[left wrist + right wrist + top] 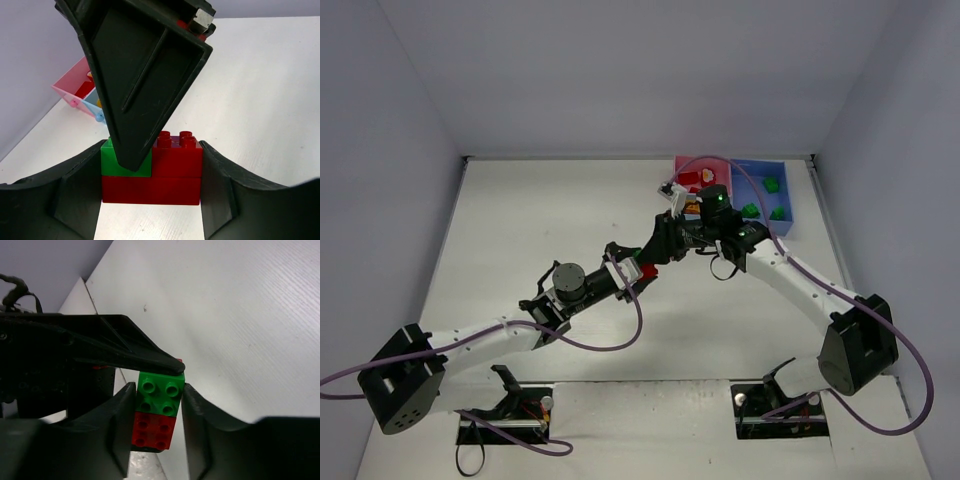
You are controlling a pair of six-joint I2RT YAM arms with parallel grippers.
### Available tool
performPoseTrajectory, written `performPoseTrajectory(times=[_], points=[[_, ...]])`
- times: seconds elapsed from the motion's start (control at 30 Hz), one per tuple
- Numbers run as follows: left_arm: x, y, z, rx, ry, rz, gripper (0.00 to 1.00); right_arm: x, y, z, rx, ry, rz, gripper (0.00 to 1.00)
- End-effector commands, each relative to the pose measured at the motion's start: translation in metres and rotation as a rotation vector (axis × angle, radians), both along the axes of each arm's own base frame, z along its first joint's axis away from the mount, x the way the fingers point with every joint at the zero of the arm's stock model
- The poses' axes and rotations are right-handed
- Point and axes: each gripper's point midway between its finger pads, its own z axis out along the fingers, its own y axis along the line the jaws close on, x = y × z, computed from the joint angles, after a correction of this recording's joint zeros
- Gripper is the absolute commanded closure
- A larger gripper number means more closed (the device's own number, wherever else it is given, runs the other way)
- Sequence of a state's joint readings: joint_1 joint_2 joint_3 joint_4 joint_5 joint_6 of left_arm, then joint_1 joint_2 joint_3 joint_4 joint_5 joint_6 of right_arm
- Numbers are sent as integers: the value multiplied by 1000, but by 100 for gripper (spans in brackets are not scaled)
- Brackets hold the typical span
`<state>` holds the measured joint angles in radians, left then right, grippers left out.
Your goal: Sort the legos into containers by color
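Left fingers point(75, 200): we saw them half-open, clamping the ends of the long red brick point(150, 190).
Right fingers point(205, 435): they pressed both sides of the green brick point(160, 392) stacked on it.
Clump point(645, 268): middle of the table point(540, 220), near the pink tray point(70, 85).

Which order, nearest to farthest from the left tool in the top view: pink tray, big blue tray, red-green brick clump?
1. The brick clump, between the fingers of the left tool.
2. The pink tray, farther back and to the right.
3. The blue tray, back right, beyond the pink one.
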<state>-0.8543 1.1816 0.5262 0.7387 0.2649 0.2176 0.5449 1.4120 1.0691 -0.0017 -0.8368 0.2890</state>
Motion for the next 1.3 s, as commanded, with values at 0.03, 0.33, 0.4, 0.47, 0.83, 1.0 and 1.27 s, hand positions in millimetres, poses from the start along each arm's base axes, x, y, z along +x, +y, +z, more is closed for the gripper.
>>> performPoseTrajectory(times=[0.03, 0.33, 0.4, 0.47, 0.83, 1.0, 1.27], points=[[5, -5, 57, -111, -121, -7, 100, 1, 8, 15, 55, -47, 31, 81], [6, 1, 49, -75, -120, 16, 40, 3, 9, 21, 63, -60, 31, 100], [5, 5, 45, -61, -117, 23, 34, 4, 10, 21, 63, -60, 32, 100], [5, 8, 43, -50, -119, 34, 31, 3, 12, 23, 70, -58, 43, 100], [8, 15, 31, -19, -85, 57, 25, 4, 11, 21, 66, -60, 42, 100], [13, 18, 26, -21, -33, 84, 16, 4, 11, 22, 66, -72, 44, 100], [20, 20, 29, -19, -25, 113, 16, 4, 11, 21, 65, -70, 45, 100]])
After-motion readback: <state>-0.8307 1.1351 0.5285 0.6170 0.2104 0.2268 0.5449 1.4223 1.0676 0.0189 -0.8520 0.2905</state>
